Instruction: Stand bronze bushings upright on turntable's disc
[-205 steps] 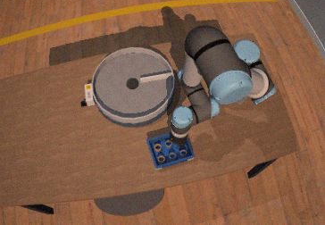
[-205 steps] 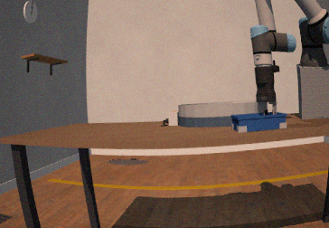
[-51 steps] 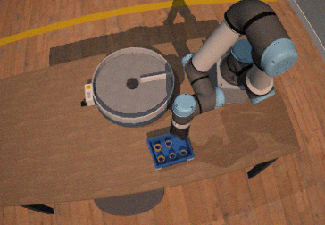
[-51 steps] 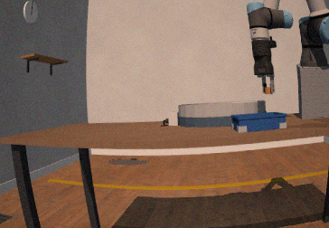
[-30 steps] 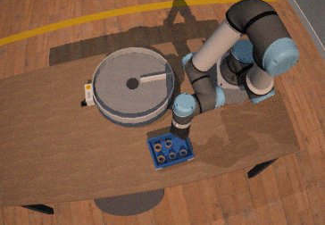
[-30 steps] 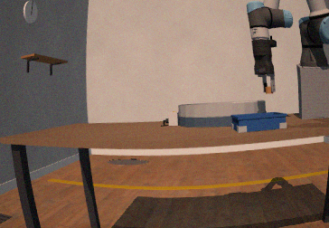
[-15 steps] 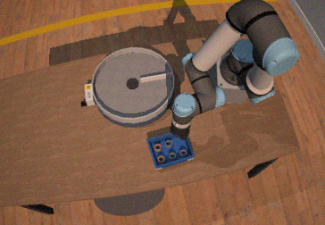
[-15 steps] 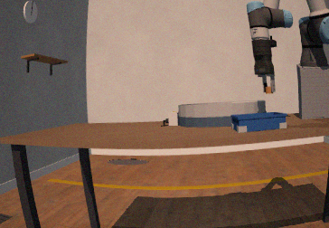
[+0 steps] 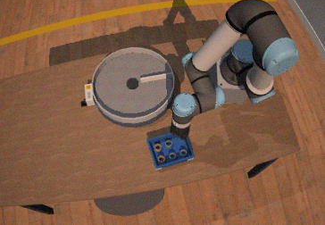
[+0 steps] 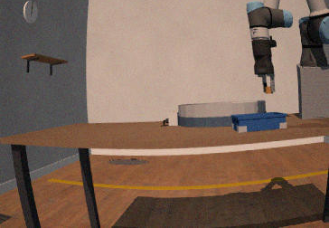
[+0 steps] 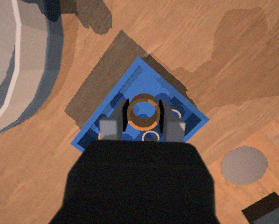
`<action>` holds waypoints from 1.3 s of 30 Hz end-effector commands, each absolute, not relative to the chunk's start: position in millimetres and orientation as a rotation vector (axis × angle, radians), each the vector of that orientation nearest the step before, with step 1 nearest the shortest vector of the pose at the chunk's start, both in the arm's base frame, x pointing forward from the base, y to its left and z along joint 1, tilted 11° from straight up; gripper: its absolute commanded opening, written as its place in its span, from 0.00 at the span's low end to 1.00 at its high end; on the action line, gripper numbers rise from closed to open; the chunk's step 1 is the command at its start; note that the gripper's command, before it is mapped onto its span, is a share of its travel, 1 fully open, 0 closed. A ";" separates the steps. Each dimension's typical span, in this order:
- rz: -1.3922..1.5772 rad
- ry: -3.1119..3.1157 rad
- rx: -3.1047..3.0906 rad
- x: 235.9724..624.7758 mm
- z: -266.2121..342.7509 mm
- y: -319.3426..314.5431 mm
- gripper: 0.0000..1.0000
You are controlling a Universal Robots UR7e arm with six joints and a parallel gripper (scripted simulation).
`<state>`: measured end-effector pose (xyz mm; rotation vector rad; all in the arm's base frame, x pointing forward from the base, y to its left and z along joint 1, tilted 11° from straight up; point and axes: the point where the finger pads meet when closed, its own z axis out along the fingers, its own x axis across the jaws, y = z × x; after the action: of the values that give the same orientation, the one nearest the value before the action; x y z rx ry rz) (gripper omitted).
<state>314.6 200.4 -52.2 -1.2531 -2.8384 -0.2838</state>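
Note:
My gripper (image 10: 268, 88) (image 11: 143, 109) is shut on a bronze bushing (image 10: 268, 90) (image 11: 143, 125), held upright high above the blue crate (image 9: 175, 162) (image 10: 259, 124) (image 11: 105, 101). In the top view the arm hides the fingers. In the crate, an orange-toned bronze bushing (image 9: 158, 150) and another orange-toned one (image 9: 161, 162) stand on the left side. Several greyer steel bushings stand beside them, one at the back (image 9: 168, 146) and one at the right (image 9: 183, 154). The turntable's grey disc (image 9: 113, 71) shows no bushings; its dark hub (image 9: 132, 83) is in the middle.
The turntable has a raised rim (image 9: 134, 115) (image 10: 212, 109) around the disc. A pale bar (image 9: 153, 78) runs from near the hub to the rim's right side. A small white box (image 9: 88, 95) (image 10: 173, 118) stands at its left. The crate is near the table's front edge.

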 end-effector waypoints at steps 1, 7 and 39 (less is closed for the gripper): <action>-0.287 -2.839 -1.256 315.8 -51.9 197.1 0.00; -0.287 -2.839 -1.256 316.1 -53.2 190.9 0.00; -0.287 -2.836 -1.255 328.5 -68.4 107.3 0.00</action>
<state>326.2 131.1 -63.2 -1.2638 -2.8360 -0.2834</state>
